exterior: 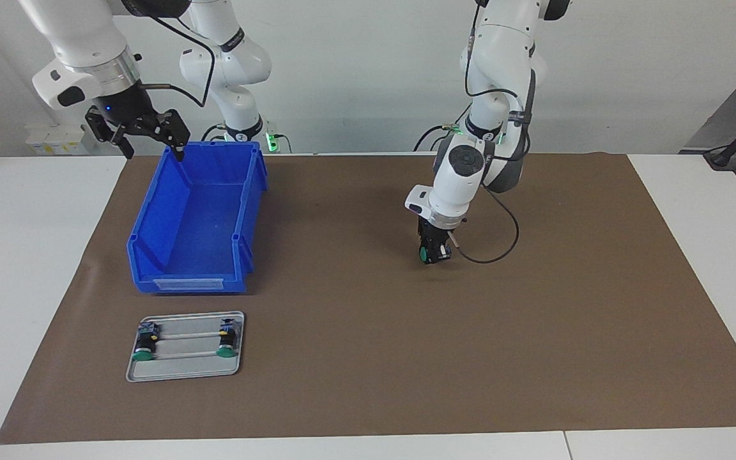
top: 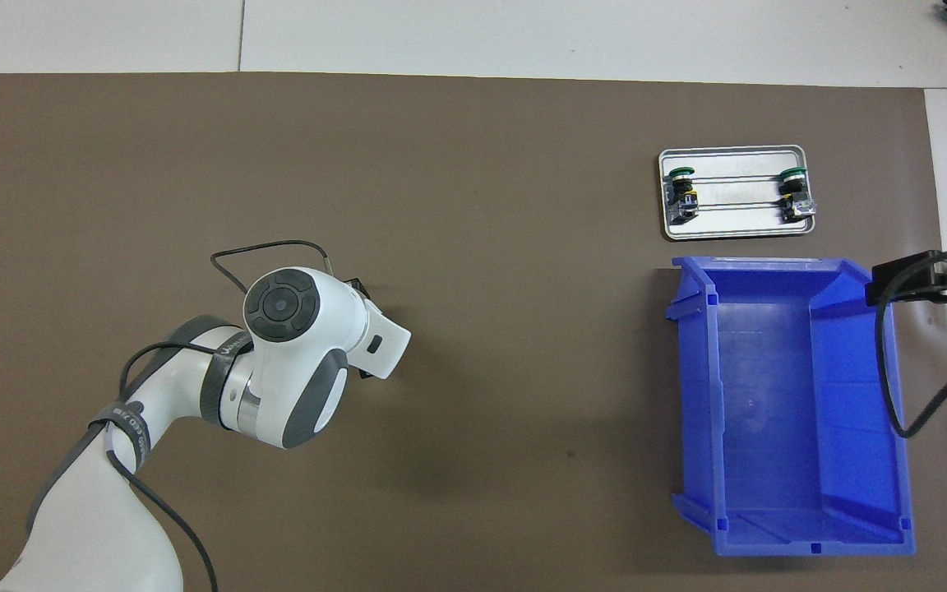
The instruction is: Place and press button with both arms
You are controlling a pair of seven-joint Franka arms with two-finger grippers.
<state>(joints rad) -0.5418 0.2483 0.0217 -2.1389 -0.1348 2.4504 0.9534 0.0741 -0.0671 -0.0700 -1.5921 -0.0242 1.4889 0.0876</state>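
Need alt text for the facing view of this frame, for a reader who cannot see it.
The left gripper is down at the brown mat, around a green-capped push-button. The right gripper hangs open over the empty blue plastic bin's corner. Two more green-capped buttons lie on a small metal tray.

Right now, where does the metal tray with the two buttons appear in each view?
Facing view: the metal tray lies low in the picture, toward its left, just below the blue bin.
Overhead view: the metal tray lies high in the picture, toward its right, just above the blue bin.
Shared landmark: the blue bin, beside the tray and nearer to the robots than the tray.
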